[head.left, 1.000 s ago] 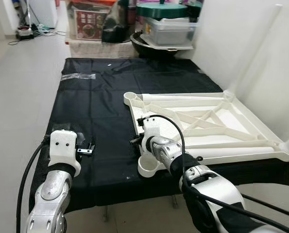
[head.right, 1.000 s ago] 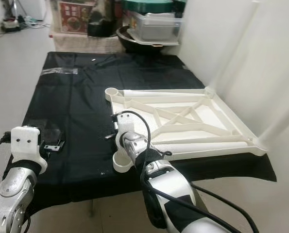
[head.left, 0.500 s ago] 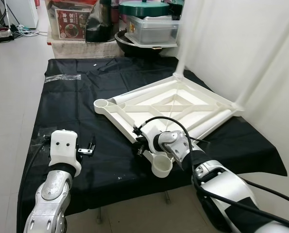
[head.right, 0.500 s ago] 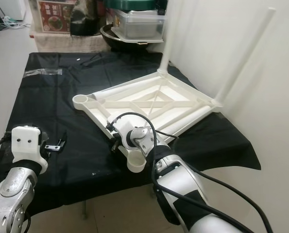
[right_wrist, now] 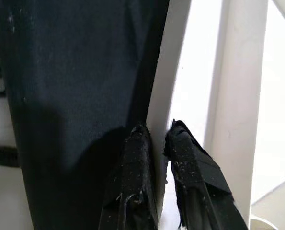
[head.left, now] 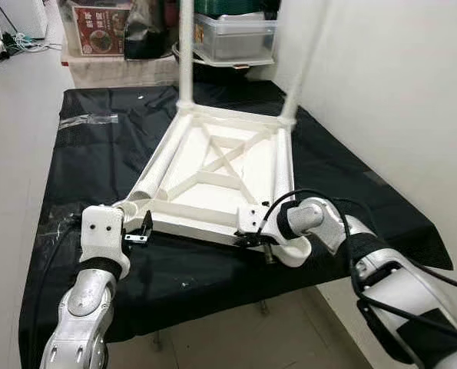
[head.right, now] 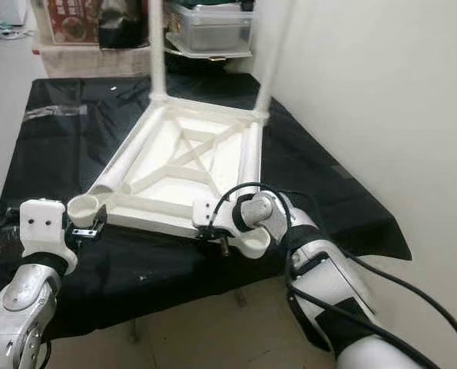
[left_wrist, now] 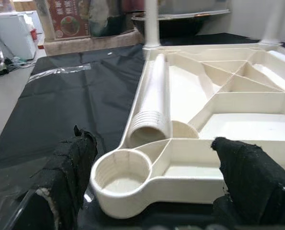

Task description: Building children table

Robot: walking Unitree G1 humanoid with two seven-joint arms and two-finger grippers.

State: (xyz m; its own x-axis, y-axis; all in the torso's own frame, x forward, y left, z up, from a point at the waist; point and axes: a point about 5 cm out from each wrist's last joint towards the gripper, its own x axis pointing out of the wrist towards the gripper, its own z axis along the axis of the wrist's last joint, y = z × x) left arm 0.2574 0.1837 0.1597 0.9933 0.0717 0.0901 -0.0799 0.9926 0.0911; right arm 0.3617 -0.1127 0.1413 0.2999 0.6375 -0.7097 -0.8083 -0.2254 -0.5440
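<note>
A surface draped in a black cloth (head.left: pixel 97 165) filled the middle of the scene, with a white wall (head.left: pixel 397 84) along its right side and stacked storage bins (head.left: pixel 236 34) beyond its far end. On the cloth lay the white plastic children's table (head.left: pixel 220 173), upside down, its ribbed underside facing up. Two legs (head.left: pixel 186 46) stood upright at its far corners. A loose leg (left_wrist: pixel 152 98) with a threaded end lay inside the frame along the left edge. Both near corners carried open round sockets, the left socket (left_wrist: pixel 122 173) just ahead of the left arm and the right socket (head.left: pixel 296 250) by the right arm. The right tool (right_wrist: pixel 154 143) reached in from the right to the table's near edge, its two black fingers nearly closed and pinching the thin white rim between them. The left tool (left_wrist: pixel 152 201) hovered at the near left corner with its fingers (left_wrist: pixel 70 163) spread wide on either side of the left socket, gripping nothing. A strip of clear tape (head.left: pixel 90 119) lay on the cloth at the far left.
</note>
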